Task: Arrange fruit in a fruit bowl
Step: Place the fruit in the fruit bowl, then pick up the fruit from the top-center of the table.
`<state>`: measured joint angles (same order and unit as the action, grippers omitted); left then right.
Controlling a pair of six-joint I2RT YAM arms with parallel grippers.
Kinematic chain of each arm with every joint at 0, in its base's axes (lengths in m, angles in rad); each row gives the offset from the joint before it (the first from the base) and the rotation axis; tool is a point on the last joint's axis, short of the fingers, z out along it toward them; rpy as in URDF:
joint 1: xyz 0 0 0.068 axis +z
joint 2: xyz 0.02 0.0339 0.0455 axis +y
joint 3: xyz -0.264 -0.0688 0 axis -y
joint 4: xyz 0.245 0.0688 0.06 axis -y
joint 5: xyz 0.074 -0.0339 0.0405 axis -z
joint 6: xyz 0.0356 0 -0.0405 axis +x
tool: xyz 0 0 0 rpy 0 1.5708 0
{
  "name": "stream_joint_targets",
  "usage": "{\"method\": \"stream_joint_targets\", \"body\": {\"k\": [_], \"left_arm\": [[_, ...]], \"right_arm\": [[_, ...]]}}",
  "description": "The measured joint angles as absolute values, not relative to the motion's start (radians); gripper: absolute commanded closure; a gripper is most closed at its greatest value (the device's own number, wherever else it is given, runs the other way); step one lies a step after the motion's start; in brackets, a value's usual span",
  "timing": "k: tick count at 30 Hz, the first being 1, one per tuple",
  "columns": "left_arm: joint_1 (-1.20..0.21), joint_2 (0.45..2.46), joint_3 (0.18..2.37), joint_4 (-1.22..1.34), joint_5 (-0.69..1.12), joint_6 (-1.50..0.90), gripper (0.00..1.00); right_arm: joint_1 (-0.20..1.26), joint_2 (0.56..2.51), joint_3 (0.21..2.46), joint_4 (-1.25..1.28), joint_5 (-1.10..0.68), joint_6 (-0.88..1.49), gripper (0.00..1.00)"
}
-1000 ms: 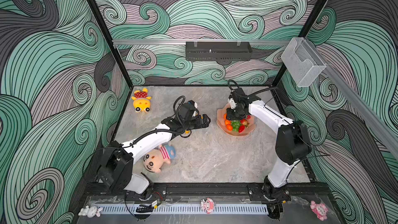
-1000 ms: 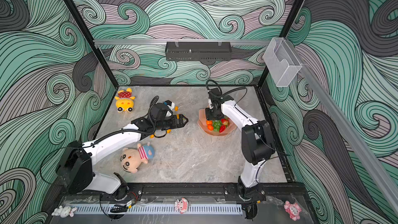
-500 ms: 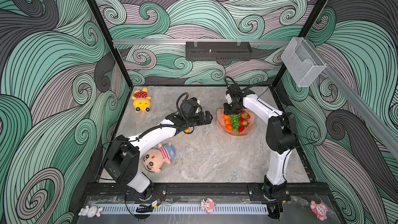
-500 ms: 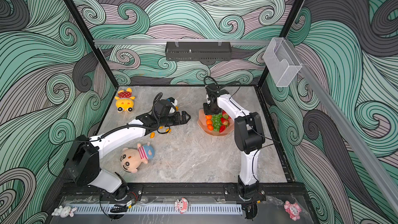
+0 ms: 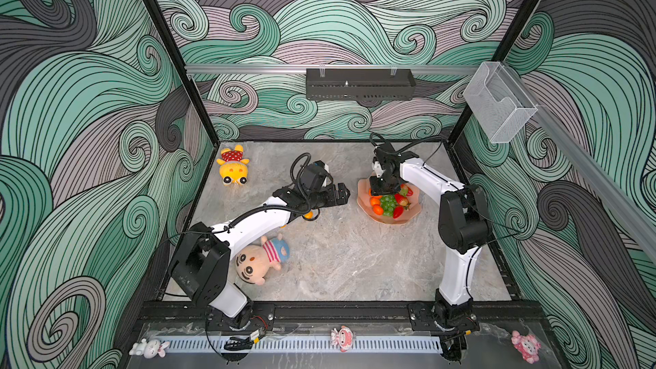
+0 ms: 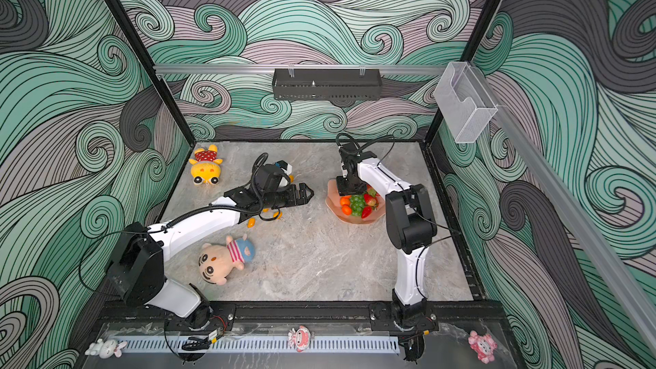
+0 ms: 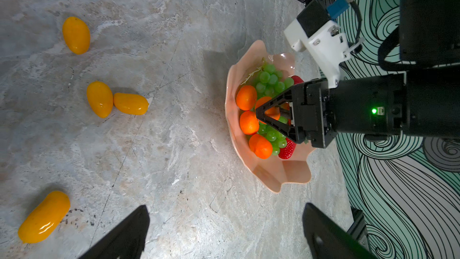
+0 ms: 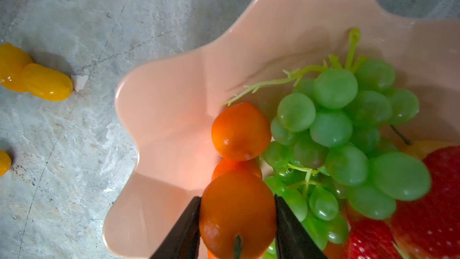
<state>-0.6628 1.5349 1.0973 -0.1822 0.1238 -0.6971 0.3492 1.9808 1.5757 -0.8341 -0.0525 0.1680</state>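
1. The right gripper (image 8: 237, 199) grasps one tangerine (image 8: 237, 220), with a finger against each side. It holds it over the fruit bowl (image 5: 388, 220), above the fruit lying inside.
2. The fruit bowl stands on the table (image 7: 174, 21), in its far right part, directly under the right gripper.
3. Bowl contents: the grape bunch (image 8: 336, 130) lies in the middle. Other tangerines (image 8: 240, 132) sit along one side, touching the grapes. The strawberries (image 8: 435, 195) are on the opposite side.
4. The left gripper (image 7: 225, 209) is released, jaws wide apart and nothing between them. It hovers over the table near the bowl, apart from its rim.
5. Several kumquats (image 7: 99, 99) lie loose on the table outside the bowl, two of them touching. In both top views the left arm (image 5: 255, 223) hides most of them.
6. A yellow doll (image 5: 232, 168) lies at the far left corner. A striped-shirt doll (image 5: 261, 260) lies just beside the left arm.
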Motion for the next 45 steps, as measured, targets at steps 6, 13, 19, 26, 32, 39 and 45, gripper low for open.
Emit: {"method": "stream_joint_targets", "body": {"k": [6, 13, 19, 26, 32, 39, 45], "left_arm": [[-0.663, 1.534, 1.082, -0.184, 0.118, -0.697, 0.01], [-0.663, 1.533, 1.074, -0.198, 0.110, -0.696, 0.02], [-0.663, 1.487, 1.065, -0.251, 0.073, -0.684, 0.01], [-0.663, 1.348, 1.048, -0.320, -0.012, -0.665, 0.01], [-0.652, 1.219, 0.980, -0.358, -0.072, -0.639, 0.01], [-0.586, 1.103, 0.918, -0.426, -0.082, -0.628, 0.01], [-0.465, 0.994, 0.834, -0.457, -0.042, -0.634, 0.01]], "right_arm": [[0.349, 1.981, 1.576, -0.834, -0.053, 0.168, 0.50], [0.349, 1.981, 1.576, -0.839, -0.052, 0.168, 0.49], [0.350, 1.952, 1.576, -0.856, -0.030, 0.168, 0.46], [0.375, 1.831, 1.563, -0.847, 0.012, 0.162, 0.45], [0.466, 1.786, 1.546, -0.805, 0.015, 0.149, 0.47], [0.598, 1.882, 1.623, -0.794, -0.001, 0.134, 0.48], [0.653, 2.024, 1.738, -0.796, -0.042, 0.118, 0.48]]}}
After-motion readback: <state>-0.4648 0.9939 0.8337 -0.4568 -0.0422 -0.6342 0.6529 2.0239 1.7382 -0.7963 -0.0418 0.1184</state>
